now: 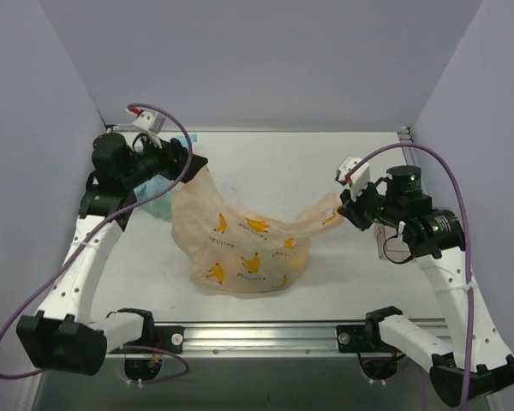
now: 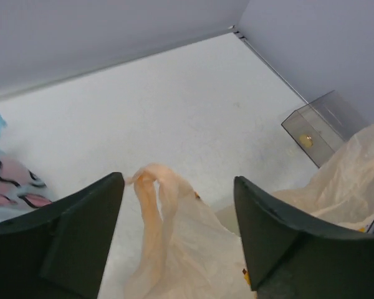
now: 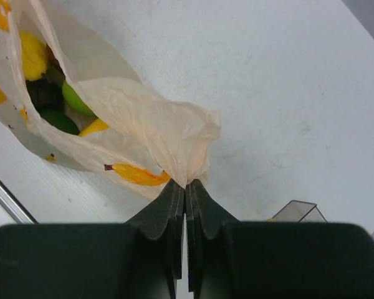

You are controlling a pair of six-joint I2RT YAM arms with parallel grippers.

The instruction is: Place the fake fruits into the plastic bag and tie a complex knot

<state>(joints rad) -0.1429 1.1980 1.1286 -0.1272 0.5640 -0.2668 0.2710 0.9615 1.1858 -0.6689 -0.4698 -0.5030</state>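
The peach-orange plastic bag (image 1: 240,248) with banana prints lies in the middle of the table, stretched between both arms. My left gripper (image 2: 177,187) is open, and the bag's left handle loop (image 2: 153,187) stands between its fingers, close to the left one. In the top view this gripper (image 1: 193,163) is at the bag's upper left corner. My right gripper (image 3: 187,182) is shut on the bag's right handle (image 3: 174,134) and holds it up to the right (image 1: 338,214). The fake fruits lie inside the bag: yellow, light-green, dark-green and dark ones. No knot is in view.
The other bag (image 1: 158,201), with light-blue parts, lies behind my left gripper; it also shows in the left wrist view (image 2: 9,187). A small clear plastic box (image 2: 321,128) stands at the right by my right arm. Grey walls close in the table's back and sides.
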